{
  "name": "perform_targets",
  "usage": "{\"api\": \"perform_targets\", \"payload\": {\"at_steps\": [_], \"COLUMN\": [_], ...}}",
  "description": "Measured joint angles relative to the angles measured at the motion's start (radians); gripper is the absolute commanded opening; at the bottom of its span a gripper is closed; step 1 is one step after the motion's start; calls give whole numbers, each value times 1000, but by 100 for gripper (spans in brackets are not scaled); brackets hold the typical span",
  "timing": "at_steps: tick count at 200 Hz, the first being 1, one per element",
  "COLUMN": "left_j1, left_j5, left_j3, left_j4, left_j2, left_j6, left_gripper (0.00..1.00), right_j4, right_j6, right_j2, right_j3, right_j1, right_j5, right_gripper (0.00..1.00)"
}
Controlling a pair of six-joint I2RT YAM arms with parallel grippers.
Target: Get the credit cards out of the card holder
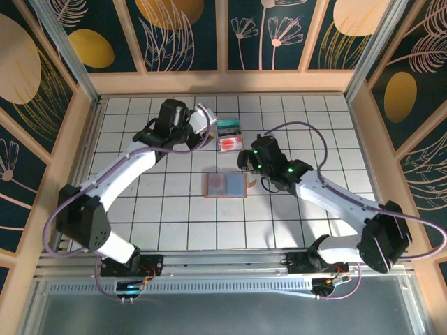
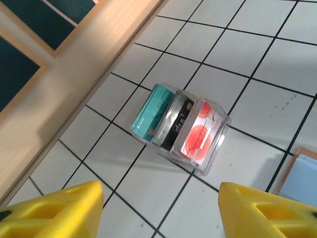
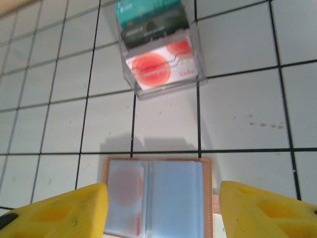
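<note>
The tan card holder (image 1: 227, 185) lies open and flat mid-table, blue-grey inside (image 3: 173, 198). A pale card with a red circle (image 3: 125, 191) shows through its left sleeve. My right gripper (image 3: 163, 213) hovers open over it, one yellow finger on each side, nothing pinched. Behind the holder stands a clear plastic box (image 1: 229, 135) with credit cards upright in it: a teal one (image 2: 147, 115), a dark one (image 2: 178, 121) and a pink-white one with a red circle (image 2: 198, 134). My left gripper (image 2: 161, 210) is open just short of that box and holds nothing.
The wooden back wall (image 2: 74, 69) runs close behind the clear box (image 3: 158, 49). The white gridded table (image 1: 174, 216) spreads round both things. A corner of the open holder (image 2: 299, 173) lies right of the left gripper. The right arm's cable (image 1: 307, 129) loops above the table.
</note>
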Motion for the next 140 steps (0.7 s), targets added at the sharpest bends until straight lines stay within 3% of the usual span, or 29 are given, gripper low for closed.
{"api": "perform_targets", "payload": {"at_steps": [21,52,80,105,140], "left_j1": [0,0,0,0,0], "left_j5": [-42,-174,-373,-554,-663], "left_j3": [-145,-338,-463,-524,-594], "left_j4": [76,182,243,256,246], "left_j2": [-134,-324,-452,-518,-571], "left_j6": [-73,-220,-407,-625,-859], "left_gripper": [99,99,99,99,99], "right_j4": [-27,-56,-69,-78,-98], "right_j6": [-8,-11,-15,-21,-39], "right_j2": [104,233,335,412,520], "right_j3": [50,116,169,215,294], "right_j1": [46,100,136,165,201], "right_j5": [18,26,19,11,6], "right_gripper": [60,54,54,54,57]}}
